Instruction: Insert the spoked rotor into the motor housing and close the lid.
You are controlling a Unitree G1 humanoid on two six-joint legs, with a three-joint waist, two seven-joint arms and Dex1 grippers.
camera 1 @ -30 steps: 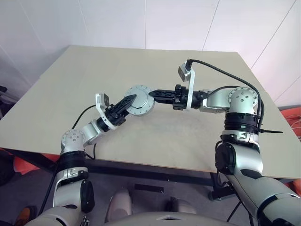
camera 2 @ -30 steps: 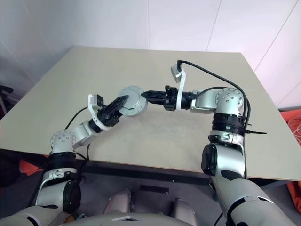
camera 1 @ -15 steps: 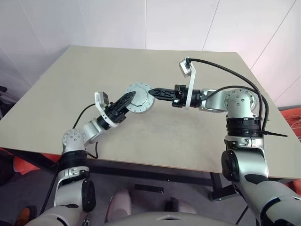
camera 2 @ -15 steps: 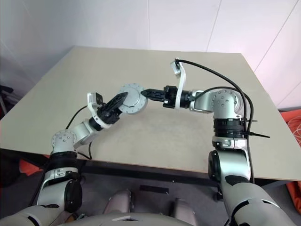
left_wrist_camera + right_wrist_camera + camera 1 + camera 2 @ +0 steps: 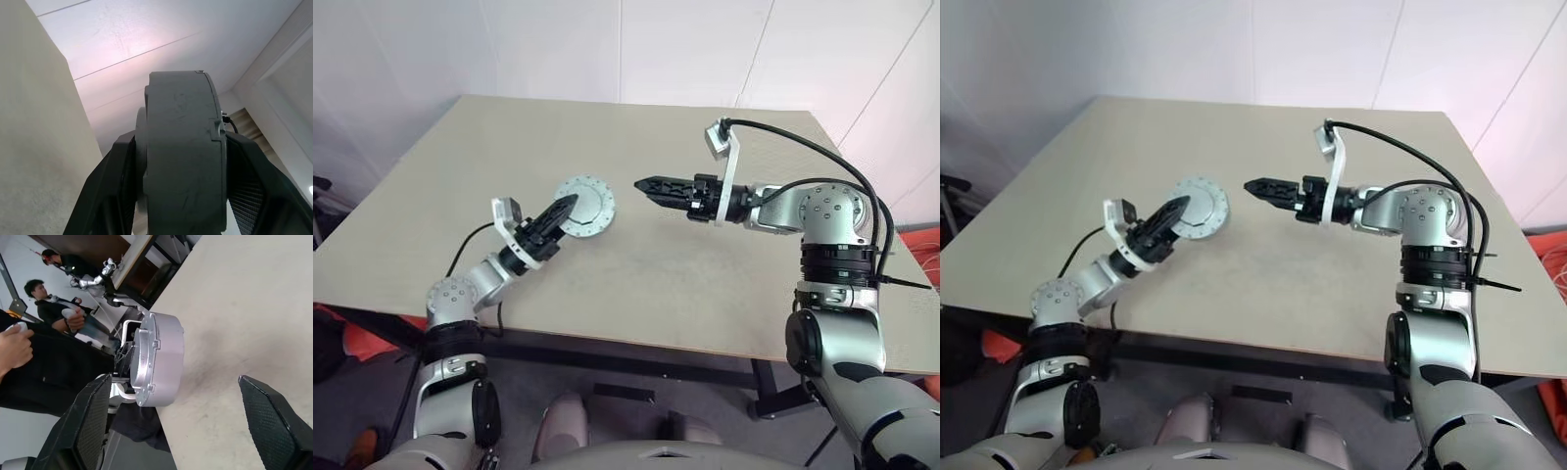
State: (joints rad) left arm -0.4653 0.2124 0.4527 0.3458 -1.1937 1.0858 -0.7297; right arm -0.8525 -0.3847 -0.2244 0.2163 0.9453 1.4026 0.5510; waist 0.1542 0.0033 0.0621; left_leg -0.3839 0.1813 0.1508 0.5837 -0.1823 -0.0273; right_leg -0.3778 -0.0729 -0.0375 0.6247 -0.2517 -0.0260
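A thick round silver-grey unit hangs well above the table, left of centre. Its flat face is the lid (image 5: 586,205), with small marks round its edge. The grey drum under it reads as the motor housing (image 5: 182,147). My left gripper (image 5: 568,208) is shut on this drum, one black finger (image 5: 105,196) on each side. My right gripper (image 5: 644,184) stands open a short way to the right of it, pointing at it, with nothing between its fingers (image 5: 90,416). The unit (image 5: 159,357) is beyond them, held by my left gripper. The spoked rotor is hidden.
The beige table (image 5: 705,284) spreads wide around both arms. In the right wrist view, people (image 5: 34,298) stand past the table's edge, holding hand controllers. A black cable (image 5: 803,147) arcs over my right arm.
My right gripper has let go of the unit's rim, opened and drawn back to the right. The left gripper has carried the unit a little to the left.
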